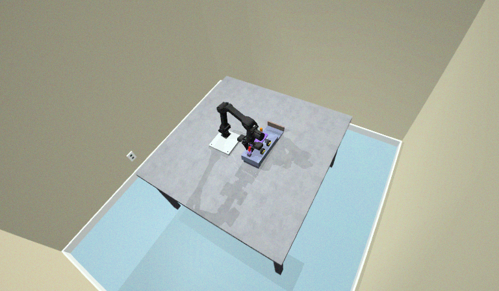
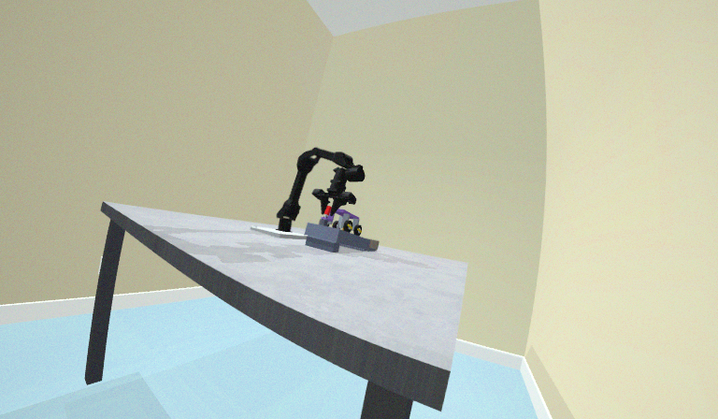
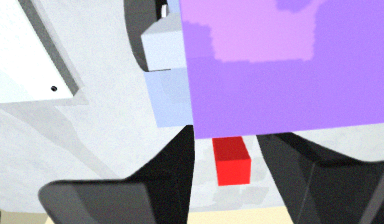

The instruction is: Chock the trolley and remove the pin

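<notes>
My gripper (image 1: pixel 249 149) (image 2: pixel 329 212) (image 3: pixel 224 128) points down at the uphill end of the trolley. Its fingers stand apart on either side of the red head of the stop pin (image 1: pixel 249 148) (image 2: pixel 327 209) (image 3: pixel 233 170), with gaps showing in the wrist view. The purple-decked trolley (image 1: pixel 264 139) (image 2: pixel 348 213) (image 3: pixel 280 94) stands on the blue-grey ramp (image 1: pixel 251 160) (image 2: pixel 322 233) (image 3: pixel 171 101). The chock's orange handle (image 1: pixel 261 129) shows upright beyond the deck, on the downhill side. Its base is hidden, so wheel contact cannot be told. I see no green tray.
A brown end board (image 1: pixel 275 126) (image 2: pixel 374 244) stands at the ramp's low end. The white base plate (image 1: pixel 223 144) (image 2: pixel 269 230) (image 3: pixel 30 59) of the arm lies beside the ramp. The trolley deck's edge is very close to the fingertips. The grey table (image 1: pixel 228 184) (image 2: pixel 370 297) carries everything.
</notes>
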Robot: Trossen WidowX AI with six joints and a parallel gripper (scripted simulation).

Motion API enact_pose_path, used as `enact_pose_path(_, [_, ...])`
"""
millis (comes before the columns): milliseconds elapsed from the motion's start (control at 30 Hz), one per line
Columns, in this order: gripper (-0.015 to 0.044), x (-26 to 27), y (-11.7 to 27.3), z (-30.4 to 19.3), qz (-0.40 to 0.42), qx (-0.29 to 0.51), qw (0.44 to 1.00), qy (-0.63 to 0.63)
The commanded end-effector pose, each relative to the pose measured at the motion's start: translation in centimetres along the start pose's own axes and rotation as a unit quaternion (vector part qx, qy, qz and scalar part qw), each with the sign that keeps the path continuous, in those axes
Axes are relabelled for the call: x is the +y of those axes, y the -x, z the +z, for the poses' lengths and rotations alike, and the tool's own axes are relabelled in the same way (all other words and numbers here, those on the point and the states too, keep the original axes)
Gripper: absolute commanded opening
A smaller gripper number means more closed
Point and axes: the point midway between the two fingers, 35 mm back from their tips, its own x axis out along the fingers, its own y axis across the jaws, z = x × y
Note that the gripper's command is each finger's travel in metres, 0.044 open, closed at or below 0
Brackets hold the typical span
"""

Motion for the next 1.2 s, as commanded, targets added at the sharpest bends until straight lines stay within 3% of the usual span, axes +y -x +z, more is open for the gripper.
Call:
enact_pose_path(0, [0.0164, 0.0, 0.0, 0.0, 0.0, 0.0, 1.0, 0.0])
enact_pose_path(100, [0.0085, 0.0, 0.0, 0.0, 0.0, 0.0, 1.0, 0.0])
enact_pose_path(433, [0.0, 0.0, 0.0, 0.0, 0.0, 0.0, 1.0, 0.0])
enact_pose_path(1167, [0.0, 0.3, 1.4, -0.1, 0.002, 0.001, 1.0, 0.004])
